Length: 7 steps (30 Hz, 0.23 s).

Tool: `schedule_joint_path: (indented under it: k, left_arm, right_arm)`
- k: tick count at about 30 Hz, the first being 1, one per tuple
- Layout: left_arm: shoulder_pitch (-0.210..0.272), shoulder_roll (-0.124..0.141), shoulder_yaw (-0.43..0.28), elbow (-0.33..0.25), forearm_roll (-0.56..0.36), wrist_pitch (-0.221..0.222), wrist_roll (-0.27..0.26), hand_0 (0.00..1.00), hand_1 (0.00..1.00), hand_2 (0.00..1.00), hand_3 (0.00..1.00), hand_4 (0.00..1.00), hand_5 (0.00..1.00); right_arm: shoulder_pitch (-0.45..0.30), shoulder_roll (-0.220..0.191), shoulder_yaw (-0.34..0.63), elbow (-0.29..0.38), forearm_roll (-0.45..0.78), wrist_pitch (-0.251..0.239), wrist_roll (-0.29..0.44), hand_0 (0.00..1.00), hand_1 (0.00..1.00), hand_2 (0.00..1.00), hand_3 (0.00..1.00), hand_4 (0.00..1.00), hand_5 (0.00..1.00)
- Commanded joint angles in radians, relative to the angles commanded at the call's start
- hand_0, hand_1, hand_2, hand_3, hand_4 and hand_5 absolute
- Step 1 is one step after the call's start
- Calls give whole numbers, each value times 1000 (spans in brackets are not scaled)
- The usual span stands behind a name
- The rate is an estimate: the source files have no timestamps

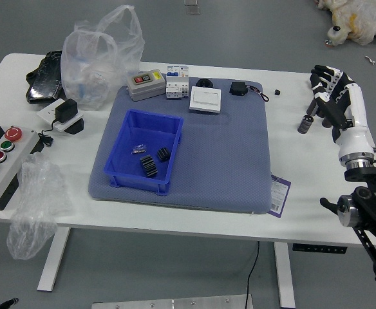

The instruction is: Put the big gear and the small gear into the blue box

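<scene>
You have two black toothed pieces inside the open, rectangular blue plastic box (pixel 178 136): the longer ridged cylinder (pixel 149 166), which I take for the big gear, and the shorter ridged cylinder (pixel 163 154) just beside it, likely the small gear. A small shiny scrap (pixel 139 149) lies in the box with them. If those are the right parts, both placements look done, and your only work left is parking the arm.

Your black right hand (pixel 330 92) is well apart from the box, off to its right and towards the counter's (pixel 311 193) far edge; its fingers are loosely parted, with nothing visible in them. A black tip, probably your left hand (pixel 7 303), shows nearer you than the box, to its left; you can't tell its pose.
</scene>
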State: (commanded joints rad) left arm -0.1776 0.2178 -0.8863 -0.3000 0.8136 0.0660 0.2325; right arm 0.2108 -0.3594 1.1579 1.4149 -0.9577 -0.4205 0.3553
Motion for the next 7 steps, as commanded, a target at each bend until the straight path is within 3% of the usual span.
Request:
schedule_joint_path:
  k: [1,7]
  left_arm:
    - [1,0,0,0,-1,0,0,654,594,584,730,743,602]
    - [4,-1,-1,-1,0,1,2,654,594,584,730,743,602]
  right_arm:
    - [-1,0,-1,1,2,3,1,564,561,530,680,881,348]
    - [-2,-2,-8,0,-25,16,-12,564,561,530,680,881,348]
